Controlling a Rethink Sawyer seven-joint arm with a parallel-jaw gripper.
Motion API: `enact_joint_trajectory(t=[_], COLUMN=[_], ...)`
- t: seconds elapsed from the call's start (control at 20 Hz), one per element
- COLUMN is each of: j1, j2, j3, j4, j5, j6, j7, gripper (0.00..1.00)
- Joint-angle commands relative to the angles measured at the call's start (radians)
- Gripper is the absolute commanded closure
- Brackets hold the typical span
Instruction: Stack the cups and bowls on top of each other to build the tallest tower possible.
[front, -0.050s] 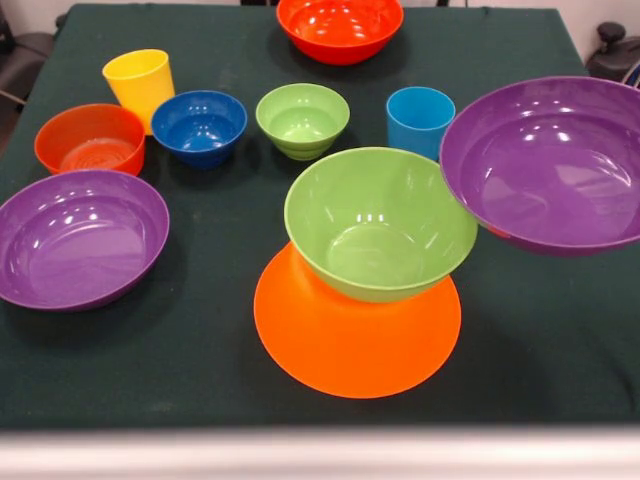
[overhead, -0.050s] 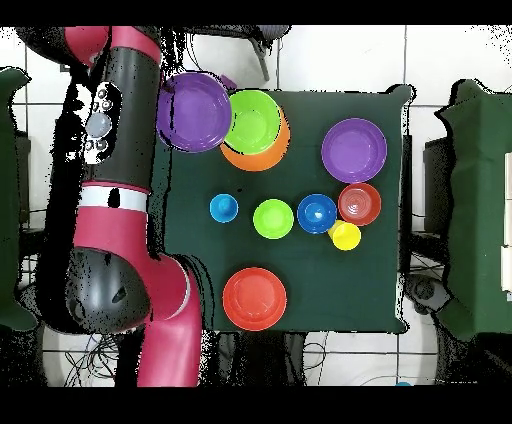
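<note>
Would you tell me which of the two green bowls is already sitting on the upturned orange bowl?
The larger green bowl: it rests upright on the upturned orange bowl, while the small green bowl stands alone on the table between the dark blue bowl and the light blue cup.

Large bowl (front, -0.050s: 380, 222) upright on upturned base bowl (front, -0.050s: 357, 330), cups (front, -0.050s: 140, 86) and small bowls (front, -0.050s: 200, 126) behind

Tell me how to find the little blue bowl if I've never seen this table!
Start at the big purple bowl near one end of the green table. Just past it runs a row of small pieces, and the little blue bowl sits there between a red-orange bowl and a small green bowl, with the yellow cup close behind. It is the only dark blue thing.
</note>
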Motion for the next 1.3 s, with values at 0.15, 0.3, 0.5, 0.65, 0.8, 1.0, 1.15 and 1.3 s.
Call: enact_joint_trajectory(t=[0.15, 0.3, 0.5, 0.65, 0.8, 1.0, 1.15, 1.3], j1=[-0.033, -0.038, -0.038, -0.038, -0.041, -0.048, -0.052, -0.056], j2=[-0.072, -0.062, -0.051, -0.051, -0.05, -0.048, -0.041, -0.033], j3=[-0.219, -0.22, -0.2, -0.189, -0.181, -0.161, -0.148, -0.143], j4=[0.043, 0.046, 0.049, 0.049, 0.049, 0.047, 0.045, 0.045], j5=[0.102, 0.109, 0.093, 0.082, 0.075, 0.06, 0.051, 0.048], j6=[0.069, 0.042, 0.016, 0.014, 0.011, -0.001, -0.019, -0.039], j7=[-0.324, -0.334, -0.333, -0.335, -0.342, -0.357, -0.362, -0.365], gripper=[1.0, 1.0, 1.0, 1.0, 1.0, 1.0, 1.0, 1.0])
